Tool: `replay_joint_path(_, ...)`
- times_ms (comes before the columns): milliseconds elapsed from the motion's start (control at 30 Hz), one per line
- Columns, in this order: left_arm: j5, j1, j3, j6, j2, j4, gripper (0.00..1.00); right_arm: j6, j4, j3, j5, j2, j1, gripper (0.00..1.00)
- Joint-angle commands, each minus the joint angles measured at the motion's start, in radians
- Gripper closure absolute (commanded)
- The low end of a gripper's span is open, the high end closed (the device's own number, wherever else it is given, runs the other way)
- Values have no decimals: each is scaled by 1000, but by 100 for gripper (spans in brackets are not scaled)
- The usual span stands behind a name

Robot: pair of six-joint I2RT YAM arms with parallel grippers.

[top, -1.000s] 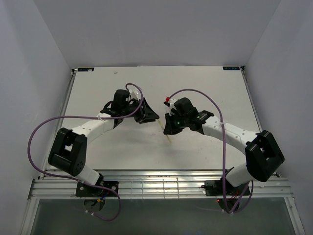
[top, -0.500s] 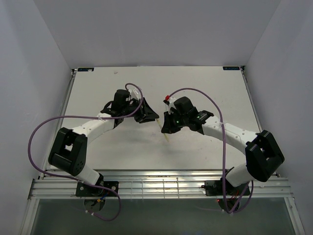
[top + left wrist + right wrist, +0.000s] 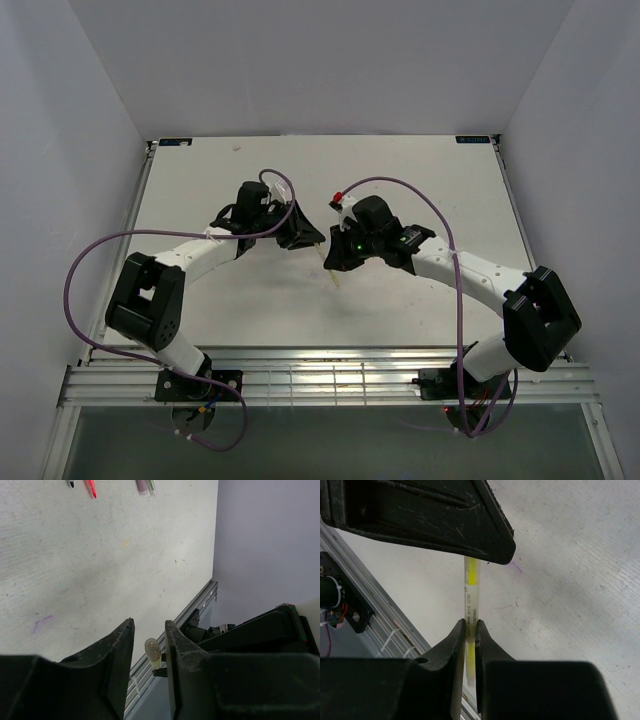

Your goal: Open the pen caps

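My right hand (image 3: 468,627) is clamping the pen (image 3: 470,590), left hand (image 3: 149,625) sitting narrow around the cap (image 3: 152,652), not pinching; cap off-centre, so I'm risking a glancing grip slipping off.

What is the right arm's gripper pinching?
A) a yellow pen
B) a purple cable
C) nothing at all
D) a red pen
A: in the right wrist view, the right gripper is shut on the barrel of the yellow pen.
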Motion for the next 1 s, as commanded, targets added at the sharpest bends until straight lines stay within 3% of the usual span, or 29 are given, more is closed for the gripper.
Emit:
replay_joint_path(0,-1,-5,40,18,-10,6,62,4,39,39,-11,-2,6,92)
replay_joint_path(167,-18,-5,37,45,-17,-17,88,0,40,31,-1,12,6,92)
replay_joint_path(300,-18,-5,38,57,-17,-32,100,0,48,40,-5,27,6,80)
replay_joint_path(333,-18,-5,38,57,-17,-32,100,0,51,45,-7,32,6,72)
replay_joint_path(400,-15,-5,41,60,-19,-35,100,0,51,59,-14,50,6,68)
replay_joint_path(567,-19,-5,47,65,-28,-49,100,-6,50,105,-31,103,6,68)
replay_joint_path(667,-22,-5,54,65,-31,-57,100,-3,59,110,-39,121,6,71)
replay_joint_path(833,-32,-5,70,64,-19,-72,100,-4,71,114,-50,147,6,91)
replay_joint_path(967,-58,-3,113,38,6,-115,100,-24,54,113,-24,156,21,92)
